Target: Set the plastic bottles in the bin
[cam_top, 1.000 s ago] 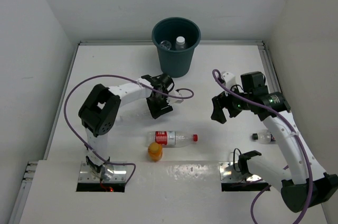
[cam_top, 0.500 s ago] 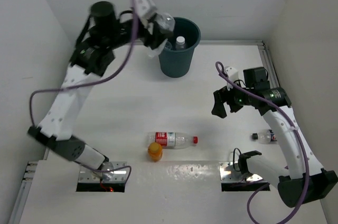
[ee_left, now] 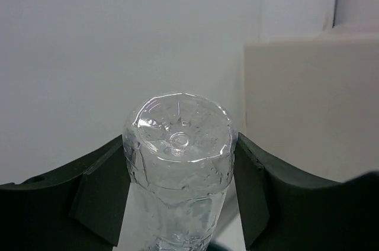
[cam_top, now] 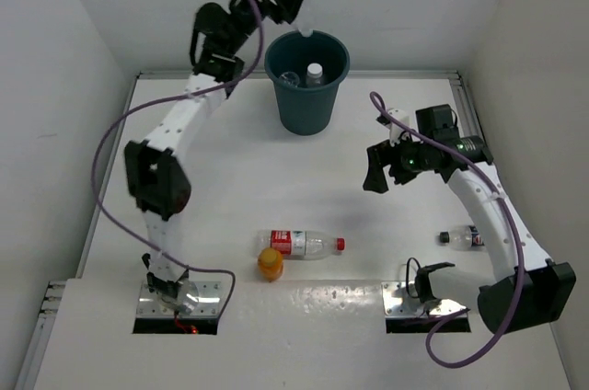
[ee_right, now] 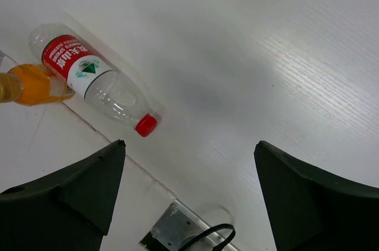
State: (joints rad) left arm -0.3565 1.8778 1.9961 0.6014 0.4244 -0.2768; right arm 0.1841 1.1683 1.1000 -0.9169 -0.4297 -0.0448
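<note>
The dark teal bin (cam_top: 273,66) stands at the back middle of the table, with a white-capped bottle (cam_top: 315,70) and a clear bottle (cam_top: 289,78) inside. High above its back left rim, my left gripper (cam_top: 287,0) (ee_left: 177,195) is shut on a clear plastic bottle (ee_left: 177,144), its base towards the wrist camera. A red-label bottle with a red cap (cam_top: 304,242) (ee_right: 89,76) lies near the front, an orange bottle (cam_top: 270,263) (ee_right: 32,84) touching it. A black-capped bottle (cam_top: 460,238) lies at the right. My right gripper (cam_top: 379,178) (ee_right: 189,195) hangs open and empty above the table.
White walls close in the table on three sides. Metal base plates (cam_top: 419,298) (cam_top: 179,303) sit at the near edge, one also in the right wrist view (ee_right: 183,227). Purple cables (cam_top: 110,169) loop off both arms.
My left arm has swung up from the middle of the table to high over the bin's rim, carrying the clear bottle. The right gripper has shifted slightly towards the back.
</note>
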